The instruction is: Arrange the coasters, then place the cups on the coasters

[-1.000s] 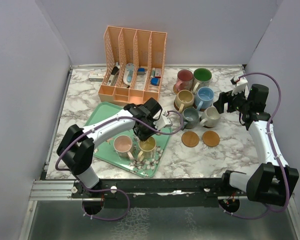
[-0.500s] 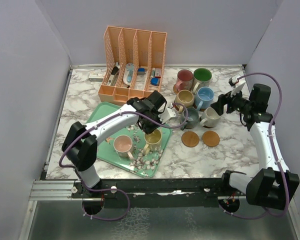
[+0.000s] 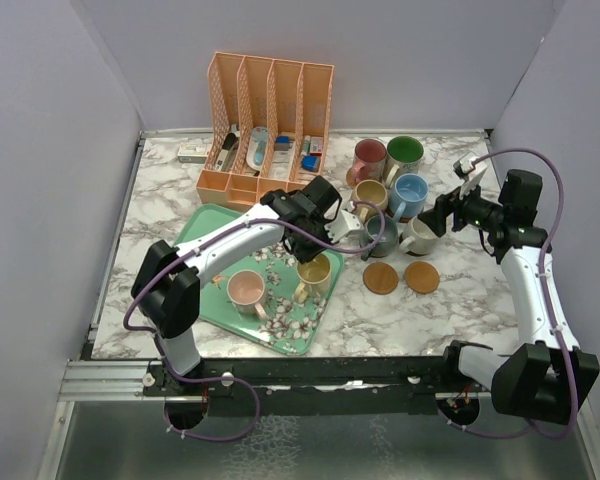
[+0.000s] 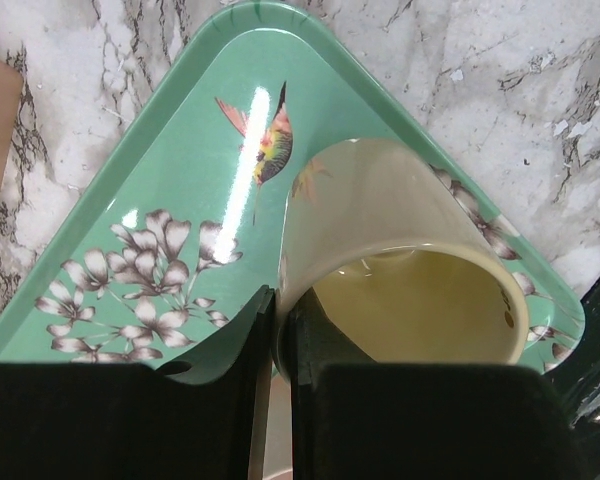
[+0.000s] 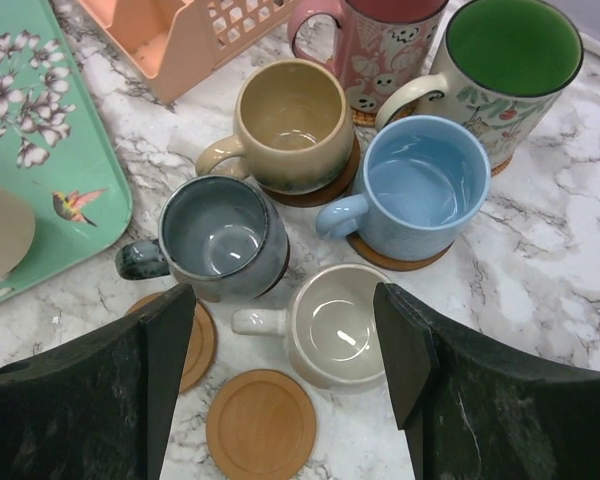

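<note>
The left hand (image 4: 277,318), pinching the yellow mug (image 4: 380,230) by its wall, has carried it toward one or two o'clock, nearer the bare coasters (image 3: 380,277).

Top camera: we look down from above and behind the arm bases (image 3: 185,365) over the whole bench (image 3: 165,190). Left wrist: very close, yellow cup (image 4: 400,260) at the left fingers (image 4: 310,345), tray (image 4: 130,200) beyond. Right wrist: higher, same tray beyond-left of the right fingers (image 5: 170,350).
</note>
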Robot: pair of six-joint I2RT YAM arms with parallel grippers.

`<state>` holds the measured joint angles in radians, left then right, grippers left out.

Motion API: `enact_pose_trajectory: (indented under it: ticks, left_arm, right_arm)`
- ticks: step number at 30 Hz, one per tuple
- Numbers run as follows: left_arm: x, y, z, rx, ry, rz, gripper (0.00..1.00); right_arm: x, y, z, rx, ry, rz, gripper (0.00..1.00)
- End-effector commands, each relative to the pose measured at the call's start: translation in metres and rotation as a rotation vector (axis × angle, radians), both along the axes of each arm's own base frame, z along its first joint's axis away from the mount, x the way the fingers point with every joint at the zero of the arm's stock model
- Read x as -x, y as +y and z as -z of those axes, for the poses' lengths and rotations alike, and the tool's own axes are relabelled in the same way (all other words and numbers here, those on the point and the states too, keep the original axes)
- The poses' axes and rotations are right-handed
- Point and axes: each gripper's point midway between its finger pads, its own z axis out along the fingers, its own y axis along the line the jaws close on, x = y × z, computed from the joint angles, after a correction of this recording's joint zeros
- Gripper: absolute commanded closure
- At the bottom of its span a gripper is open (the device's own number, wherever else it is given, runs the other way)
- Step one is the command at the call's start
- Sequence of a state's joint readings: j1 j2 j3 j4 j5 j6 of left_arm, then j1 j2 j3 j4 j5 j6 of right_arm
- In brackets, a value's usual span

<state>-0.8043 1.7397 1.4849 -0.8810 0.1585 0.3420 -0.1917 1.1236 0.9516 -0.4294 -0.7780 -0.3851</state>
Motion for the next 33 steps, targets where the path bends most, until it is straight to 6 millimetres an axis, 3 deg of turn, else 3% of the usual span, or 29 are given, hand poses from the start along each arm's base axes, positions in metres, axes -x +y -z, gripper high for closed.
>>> enact_pose_trajectory:
  ticks: [1,17,24,30,33]
  left_arm:
    - [-0.008,-0.002,-0.006,-0.016,-0.039,-0.011,1.00]
    - [-0.018,-0.023,0.006,-0.004,-0.013,0.081,0.97]
    - [-0.019,-0.026,-0.003,0.027,-0.022,0.088,0.62]
    - [-0.025,-0.020,-0.033,0.106,-0.056,0.087,0.33]
    - [-0.032,-0.009,-0.050,0.148,-0.085,0.078,0.25]
  right_arm:
    - [0.012,0.006,0.004,-0.011,0.015,-0.040,0.27]
    - [0.037,0.026,0.015,0.008,0.022,-0.215,0.35]
    - [0.051,0.040,0.021,0.020,0.009,-0.324,0.40]
    - [0.056,0.063,0.019,0.060,-0.022,-0.433,0.41]
    - [0.060,0.085,0.015,0.099,-0.048,-0.511,0.41]
